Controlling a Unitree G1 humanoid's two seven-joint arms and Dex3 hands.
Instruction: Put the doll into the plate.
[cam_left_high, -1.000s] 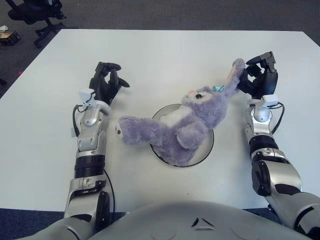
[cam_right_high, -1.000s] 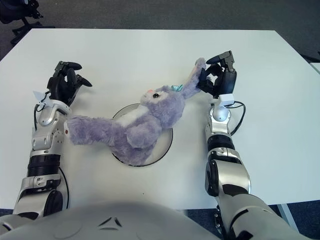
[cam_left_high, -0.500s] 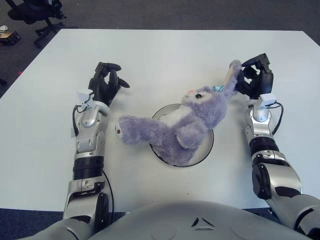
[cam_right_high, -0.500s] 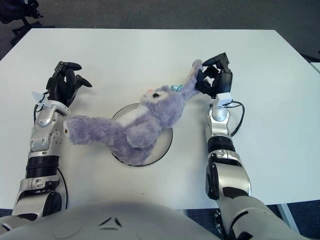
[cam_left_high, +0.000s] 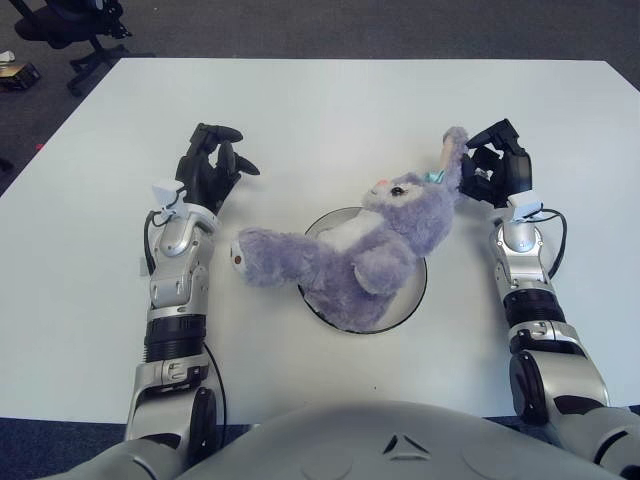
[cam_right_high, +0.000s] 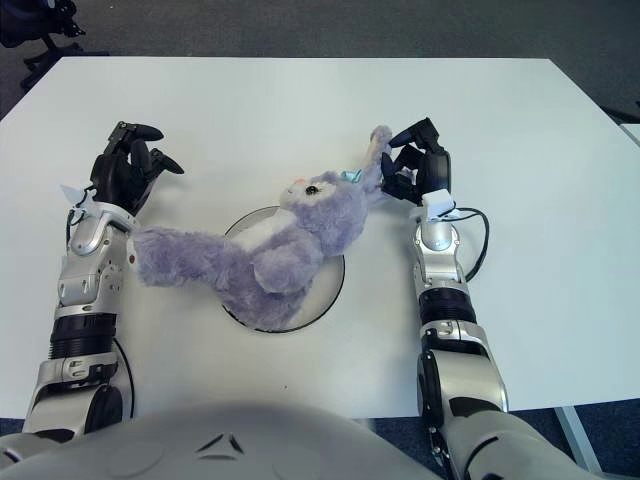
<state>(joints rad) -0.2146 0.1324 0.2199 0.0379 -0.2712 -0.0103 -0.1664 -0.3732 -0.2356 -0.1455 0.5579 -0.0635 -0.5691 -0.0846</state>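
Your right hand (cam_left_high: 488, 168) has moved left w/ plush bunny (cam_left_high: 360, 250) ear, fingers still pinching it. Bunny torso over plate (cam_left_high: 415, 295), leg hangs left. Left hand (cam_left_high: 208, 170) idle beside leg, fingers loosely curled, holding nothing. Release looks next.

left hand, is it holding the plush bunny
No, the left hand shows apart from the plush bunny, grasping nothing.
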